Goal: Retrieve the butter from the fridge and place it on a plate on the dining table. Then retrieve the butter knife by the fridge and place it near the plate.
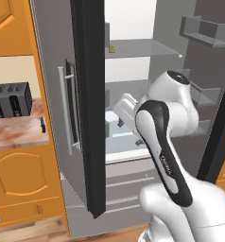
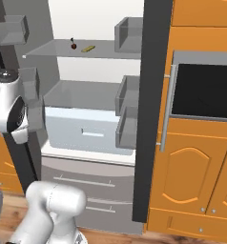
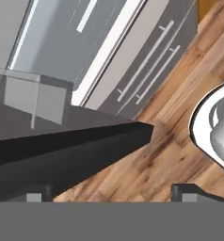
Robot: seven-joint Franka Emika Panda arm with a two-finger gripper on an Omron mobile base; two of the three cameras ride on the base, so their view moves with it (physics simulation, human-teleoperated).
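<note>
The two-finger gripper [image 3: 111,192] stands wide open and empty above the wooden floor [image 3: 170,155], just before the tall grey steel fridge [image 2: 94,143] with both doors open. Farther in, the tiny pale yellow butter [image 2: 88,48] lies on the upper shelf [image 2: 53,50], right of a small dark red fruit [image 2: 73,46].

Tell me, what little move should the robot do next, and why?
Probably lift the open gripper up toward the top shelf. The fridge doors stand open, and the butter lies up there beside a small dark red fruit, while the hand view looks down at the floor and drawers.
</note>
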